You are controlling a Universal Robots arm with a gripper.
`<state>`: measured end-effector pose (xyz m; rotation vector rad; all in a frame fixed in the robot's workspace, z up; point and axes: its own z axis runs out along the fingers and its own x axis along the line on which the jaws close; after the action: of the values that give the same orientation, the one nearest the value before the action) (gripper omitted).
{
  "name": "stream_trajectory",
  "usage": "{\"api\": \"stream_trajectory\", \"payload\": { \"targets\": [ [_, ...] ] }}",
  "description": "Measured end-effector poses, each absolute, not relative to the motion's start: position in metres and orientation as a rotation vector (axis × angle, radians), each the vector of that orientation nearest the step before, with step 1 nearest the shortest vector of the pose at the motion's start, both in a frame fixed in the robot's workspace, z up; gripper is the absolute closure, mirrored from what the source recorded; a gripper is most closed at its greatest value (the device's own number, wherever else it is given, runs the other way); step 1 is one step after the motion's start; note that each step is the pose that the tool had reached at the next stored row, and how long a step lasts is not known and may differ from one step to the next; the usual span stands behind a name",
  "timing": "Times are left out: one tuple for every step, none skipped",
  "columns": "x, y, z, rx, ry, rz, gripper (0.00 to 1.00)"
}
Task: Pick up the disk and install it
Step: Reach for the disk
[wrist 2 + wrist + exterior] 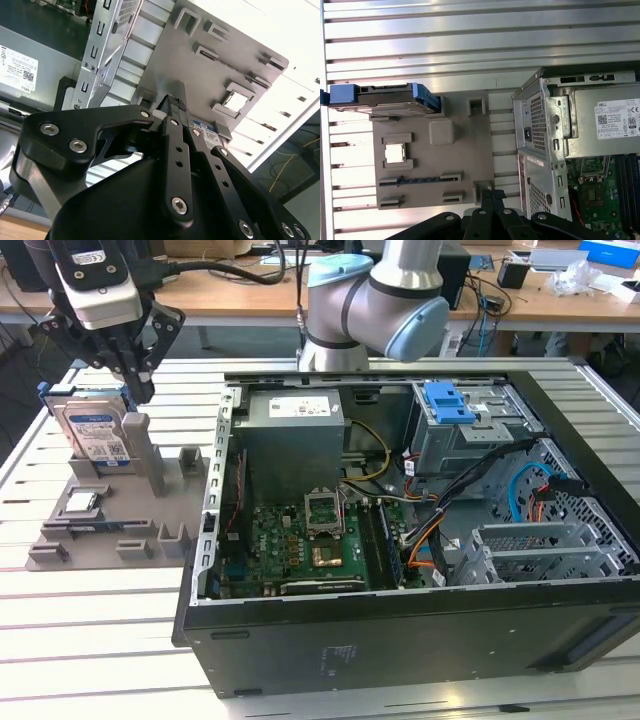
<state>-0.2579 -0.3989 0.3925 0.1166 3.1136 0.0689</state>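
You have not lifted the disk (95, 430) yet. It stands on edge in the grey holder (110, 515), near the bench (100, 630) edge on the exterior view's left, well apart from the open computer case (400, 640). The gripper (134, 392) hangs just above the disk's upper corner, jaws clenched on nothing — so pickup and installation both remain, I judge.

Light: bright and even.
Glare: table (300, 45) washed white in the second wrist view.
Shadows: soft, darkest inside the computer case (400, 640), exterior view's centre.
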Motion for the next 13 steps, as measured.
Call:
{"api": "stream_trajectory", "payload": {
  "targets": [
    [-0.259, -0.399, 0.393, 0.117, 3.114, 0.069, 0.89],
    [-0.261, -0.399, 0.393, 0.117, 3.114, 0.069, 0.89],
    [-0.262, -0.399, 0.392, 0.117, 3.114, 0.069, 0.89],
    [-0.263, -0.399, 0.392, 0.117, 3.114, 0.069, 0.89],
    [-0.264, -0.399, 0.392, 0.117, 3.114, 0.069, 0.89],
    [-0.265, -0.399, 0.392, 0.117, 3.114, 0.069, 0.89],
    [-0.267, -0.399, 0.392, 0.117, 3.114, 0.069, 0.89],
    [-0.269, -0.399, 0.392, 0.117, 3.114, 0.069, 0.89],
    [-0.27, -0.399, 0.392, 0.117, 3.114, 0.069, 0.89],
    [-0.271, -0.399, 0.392, 0.117, 3.114, 0.069, 0.89],
    [-0.272, -0.399, 0.392, 0.117, 3.114, 0.069, 0.89],
    [-0.273, -0.399, 0.392, 0.117, 3.114, 0.069, 0.89],
    [-0.275, -0.399, 0.392, 0.117, 3.114, 0.069, 0.89]
  ]
}}
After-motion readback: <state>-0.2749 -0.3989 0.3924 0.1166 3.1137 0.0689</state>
